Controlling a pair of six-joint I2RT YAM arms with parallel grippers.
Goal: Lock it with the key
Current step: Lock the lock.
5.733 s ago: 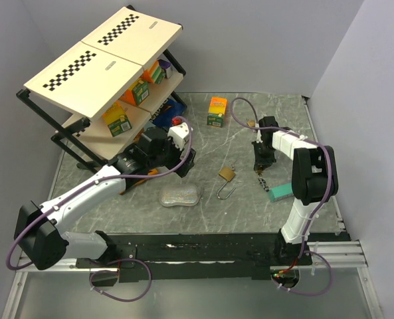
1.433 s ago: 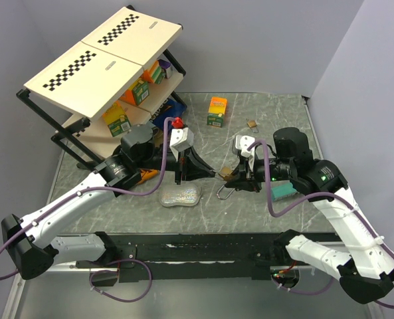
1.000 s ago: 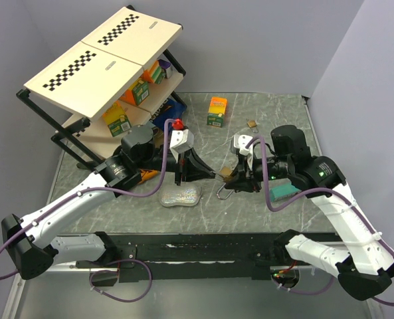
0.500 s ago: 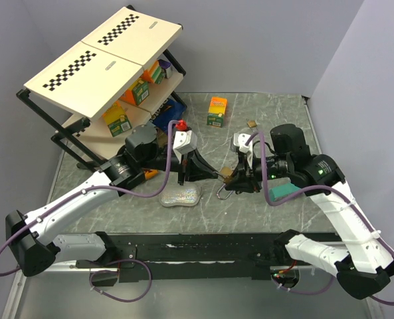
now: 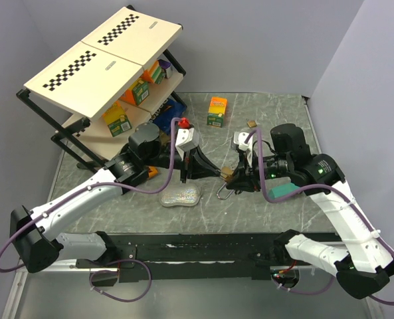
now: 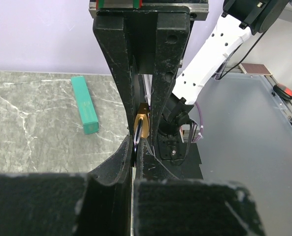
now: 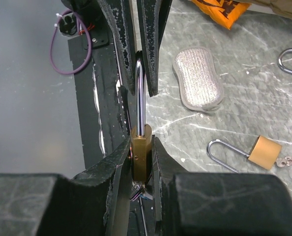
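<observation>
Above the middle of the counter (image 5: pixel 276 113), clear of its surface, the brass padlock (image 7: pixel 141 156) is held between both arms. The right gripper (image 7: pixel 141 147) is clamped on the body, and the left gripper (image 7: pixel 138 73) is pinched tight on the steel shackle (image 7: pixel 140 108). The likely trouble is the thin shackle sliding or twisting between the left fingers when the two arms press together. The free leg would then miss its hole and the lock would not click. An off-line push could also pry the body out of the right gripper and drop it. Whether a key sits in the cylinder I cannot tell, as the metal under the body is blurred. The right wrist view shows a loose open padlock (image 7: pixel 263 150) and a silver scouring pad (image 7: pixel 199 78) lying beyond. The left wrist view shows the brass body edge-on, with a teal box (image 6: pixel 85 104) behind. The top view adds the shelf rack (image 5: pixel 117 60) at the far left corner.
</observation>
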